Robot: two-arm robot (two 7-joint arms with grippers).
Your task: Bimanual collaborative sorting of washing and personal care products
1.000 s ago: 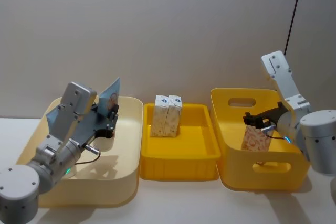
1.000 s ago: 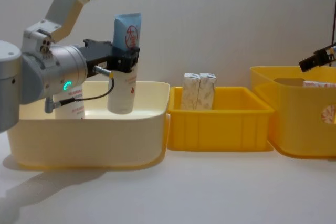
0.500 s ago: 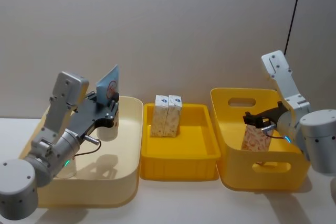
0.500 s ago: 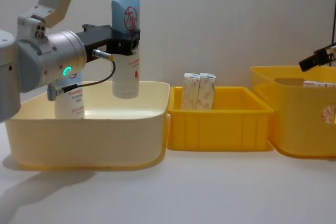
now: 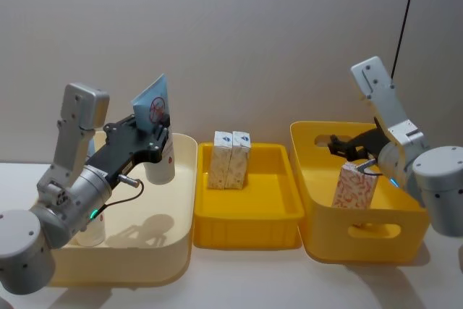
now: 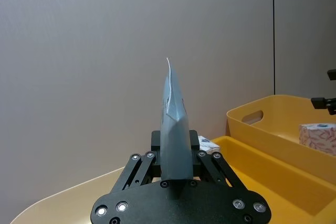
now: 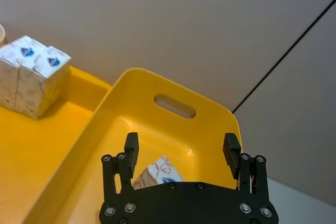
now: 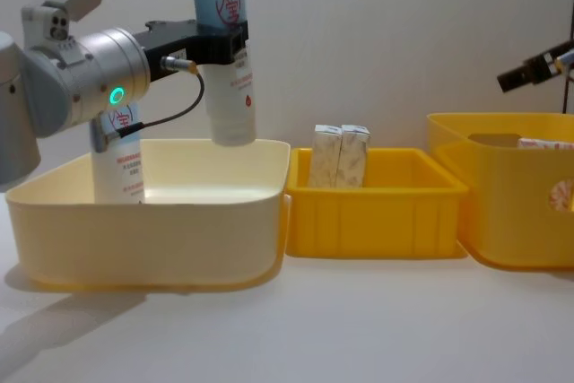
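Gripping a squeeze tube (image 8: 230, 100), left tool (image 8: 221, 44) hangs left of the yellow tray (image 5: 249, 222); right tool (image 7: 180, 141) gapes right of it.

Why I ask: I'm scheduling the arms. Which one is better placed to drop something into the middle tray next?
Probably left: the left end effector is shut on a tube held above the cream bin, next to the middle tray. The right end effector hangs open, empty, above a carton.

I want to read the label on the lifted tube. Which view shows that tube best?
Chest view: the tube hangs full length, label facing, clamped in the left pincer. Head view shows it at an angle; left wrist view catches its thin edge.
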